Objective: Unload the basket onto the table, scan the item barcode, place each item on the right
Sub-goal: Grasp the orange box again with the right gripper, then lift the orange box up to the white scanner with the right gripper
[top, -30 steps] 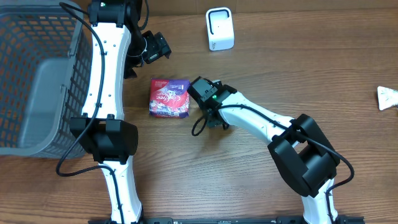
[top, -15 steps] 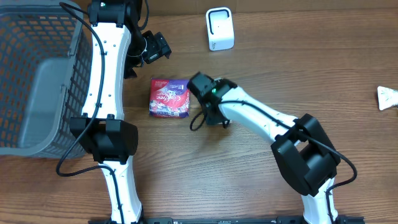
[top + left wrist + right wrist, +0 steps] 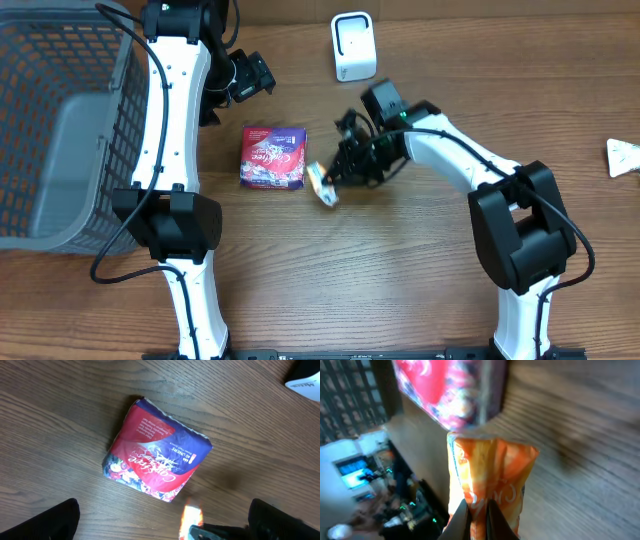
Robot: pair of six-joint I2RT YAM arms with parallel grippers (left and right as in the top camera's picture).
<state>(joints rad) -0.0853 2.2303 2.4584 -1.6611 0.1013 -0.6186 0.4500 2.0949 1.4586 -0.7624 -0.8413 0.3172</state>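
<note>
The right gripper [image 3: 477, 516] is pinching an orange packet [image 3: 492, 472] beside the red pack [image 3: 155, 460]. The left gripper [image 3: 253, 77] is hanging, jaws wide

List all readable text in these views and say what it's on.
"Carefree" (likely; script, upside down in the left wrist view): red and purple packet.
"40 LINERS" (likely; small print): same packet.
Orange packet, held in the right gripper: lettering too blurred to read.
White scanner: nothing readable in the overhead view.
</note>
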